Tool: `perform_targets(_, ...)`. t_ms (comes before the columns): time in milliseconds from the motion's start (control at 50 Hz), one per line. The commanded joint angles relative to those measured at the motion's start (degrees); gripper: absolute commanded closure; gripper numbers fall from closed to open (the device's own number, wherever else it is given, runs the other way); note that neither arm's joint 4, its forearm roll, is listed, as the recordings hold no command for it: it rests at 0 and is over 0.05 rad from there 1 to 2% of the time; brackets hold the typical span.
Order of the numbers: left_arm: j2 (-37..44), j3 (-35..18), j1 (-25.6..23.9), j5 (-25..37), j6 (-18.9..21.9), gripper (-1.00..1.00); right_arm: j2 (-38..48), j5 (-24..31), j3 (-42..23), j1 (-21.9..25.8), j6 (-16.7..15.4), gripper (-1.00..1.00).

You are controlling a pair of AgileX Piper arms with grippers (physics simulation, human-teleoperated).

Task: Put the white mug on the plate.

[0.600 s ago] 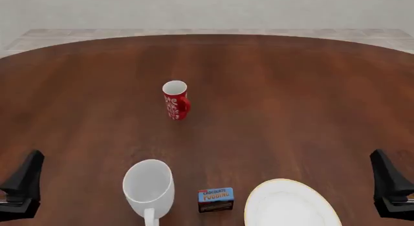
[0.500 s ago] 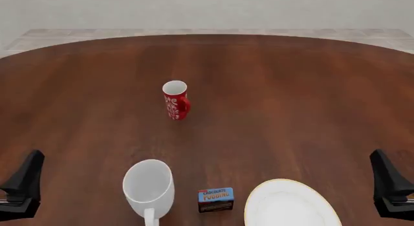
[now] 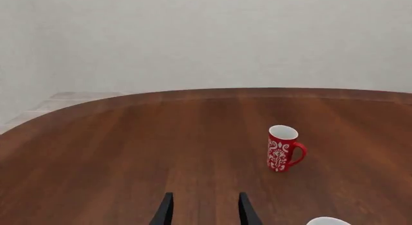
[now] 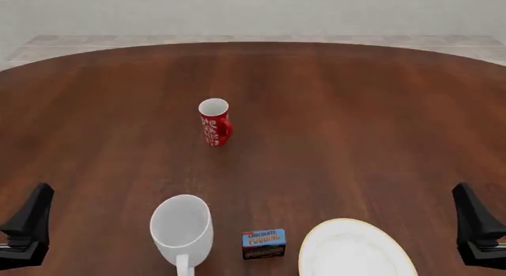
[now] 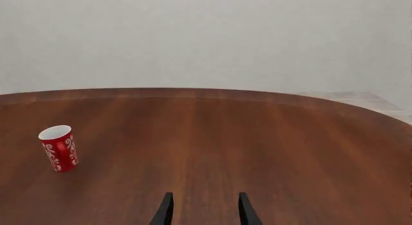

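Note:
The white mug [image 4: 182, 230] stands upright near the table's front edge, left of centre, its handle toward the camera; a sliver of its rim [image 3: 328, 220] shows in the left wrist view. The plate [image 4: 354, 250], white with a gold rim, lies at the front right and is bare. My left gripper [image 4: 28, 224] rests at the far left, well left of the mug. My right gripper [image 4: 477, 225] rests at the far right, beyond the plate. In each wrist view the fingers [image 3: 163, 211] [image 5: 163, 210] stand apart with nothing between them.
A red mug with white pattern [image 4: 214, 122] stands upright mid-table, also seen as the red mug [image 3: 282, 148] and the red mug [image 5: 59, 148] in the wrist views. A small blue chocolate pudding box [image 4: 263, 243] sits between the white mug and the plate.

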Motion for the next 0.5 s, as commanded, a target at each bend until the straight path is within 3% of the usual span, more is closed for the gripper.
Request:
perform_targets(20,0.0,0.1,0.0,0.0,0.0,-1.00,0.0,0.0,0.0,0.0,0.0,-1.00)
perform_targets(320,-0.1,0.1,0.0,-0.2,0.4,-1.00,0.9,0.2,-0.1,1.3,-0.8,-1.00)
perform_targets(400,-0.1,0.1,0.0,0.0,0.0,-1.00,1.4,4.5,-5.4,2.0,0.2,-1.00)
perform_targets(500,-0.1,0.1,0.0,0.0,0.0,-1.00,8.0,11.2,-13.7,5.6,-1.2,-1.00)
